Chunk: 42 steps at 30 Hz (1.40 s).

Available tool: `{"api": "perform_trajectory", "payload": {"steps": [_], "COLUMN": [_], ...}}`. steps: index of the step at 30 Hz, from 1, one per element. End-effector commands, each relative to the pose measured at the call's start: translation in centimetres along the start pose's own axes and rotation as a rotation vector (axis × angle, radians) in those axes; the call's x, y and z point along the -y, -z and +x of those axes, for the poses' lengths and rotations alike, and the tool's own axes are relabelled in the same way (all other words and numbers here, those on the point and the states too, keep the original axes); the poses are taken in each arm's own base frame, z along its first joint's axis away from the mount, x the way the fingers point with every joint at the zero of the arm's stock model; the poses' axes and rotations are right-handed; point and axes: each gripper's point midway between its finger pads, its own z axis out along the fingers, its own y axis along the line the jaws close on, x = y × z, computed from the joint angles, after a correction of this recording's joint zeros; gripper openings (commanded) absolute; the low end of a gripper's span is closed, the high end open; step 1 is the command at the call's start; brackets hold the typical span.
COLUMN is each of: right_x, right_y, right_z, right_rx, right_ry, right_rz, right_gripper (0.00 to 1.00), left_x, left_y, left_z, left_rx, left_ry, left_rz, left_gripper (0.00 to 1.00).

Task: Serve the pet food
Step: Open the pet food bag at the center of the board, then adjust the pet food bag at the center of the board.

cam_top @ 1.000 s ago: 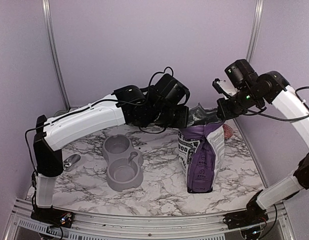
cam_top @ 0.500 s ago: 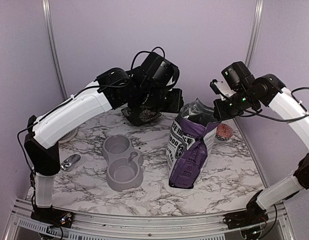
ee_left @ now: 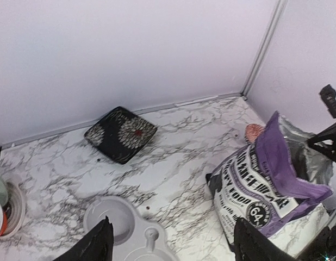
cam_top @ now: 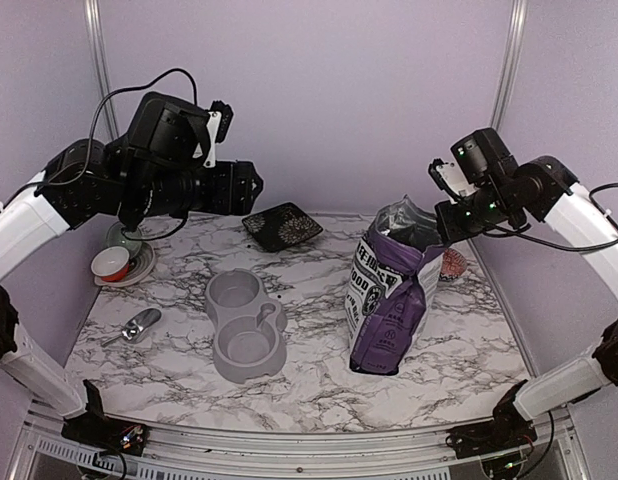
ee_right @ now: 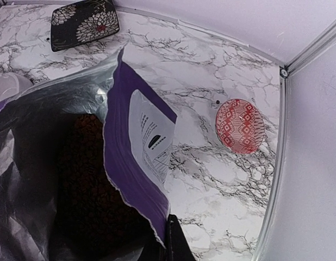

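Observation:
The purple-and-white bag [cam_top: 387,300] stands on the marble table, right of centre, with its top torn open. My right gripper [cam_top: 451,222] is shut on the bag's upper right edge [ee_right: 151,217]. Inside the bag lies the pet food [ee_right: 86,163], a dark reddish-brown heap. My left gripper [cam_top: 251,187] hangs high at the left, well clear of the bag, open with nothing between its fingers [ee_left: 97,244]. The grey double bowl [cam_top: 244,325] stands empty left of the bag, and it also shows below the left gripper [ee_left: 176,247] as the bowl [ee_left: 119,225].
A shiny metal scoop [cam_top: 139,325] lies near the table's left edge. A black patterned plate [cam_top: 282,225] sits at the back. A red patterned dish [cam_top: 451,263] is behind the bag. A cup on a saucer [cam_top: 117,263] stands at the far left.
My left gripper let go of the bag's top, opened wide and swung up and back to the left. The bag, tilted a moment ago, now stands more upright. The right gripper kept its hold.

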Motion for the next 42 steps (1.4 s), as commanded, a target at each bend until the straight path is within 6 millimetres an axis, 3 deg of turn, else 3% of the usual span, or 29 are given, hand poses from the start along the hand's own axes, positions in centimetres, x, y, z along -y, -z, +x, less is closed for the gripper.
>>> {"api": "perform_trajectory", "payload": {"steps": [1, 4, 9, 20, 24, 30, 36, 42], "right_x": [3.0, 3.8, 4.8, 8.8, 9.1, 5.9, 3.5, 3.7], "right_y": [6.1, 6.7, 8.3, 12.7, 13.6, 11.5, 8.0, 8.6], "right_z": [-7.5, -7.9, -8.5, -9.1, -9.7, -10.2, -8.4, -9.0], "right_rx": [0.38, 0.393, 0.431, 0.462, 0.475, 0.481, 0.429, 0.436], "right_ry": [-0.091, -0.073, -0.033, -0.006, -0.004, -0.003, -0.005, -0.035], "right_rz": [0.061, 0.097, 0.147, 0.351, 0.364, 0.188, 0.078, 0.075], "right_gripper": [0.0, 0.0, 0.0, 0.0, 0.0, 0.0, 0.0, 0.0], "left_x": [-5.2, -6.8, -7.8, -9.4, -10.2, -12.0, -14.1, -15.3], "left_y": [-0.1, 0.1, -0.3, -1.5, -1.5, -1.4, -0.3, 0.2], "left_z": [3.8, 6.5, 9.3, 13.0, 14.4, 16.3, 17.8, 18.9], "left_rx": [-0.035, -0.073, -0.118, -0.203, -0.228, -0.257, -0.278, -0.293], "left_ry": [-0.004, 0.024, 0.021, -0.032, -0.029, -0.011, 0.029, 0.055], "left_rz": [-0.151, -0.169, -0.188, -0.23, -0.244, -0.286, -0.325, -0.35], "left_gripper": [0.78, 0.78, 0.79, 0.82, 0.82, 0.83, 0.83, 0.82]}}
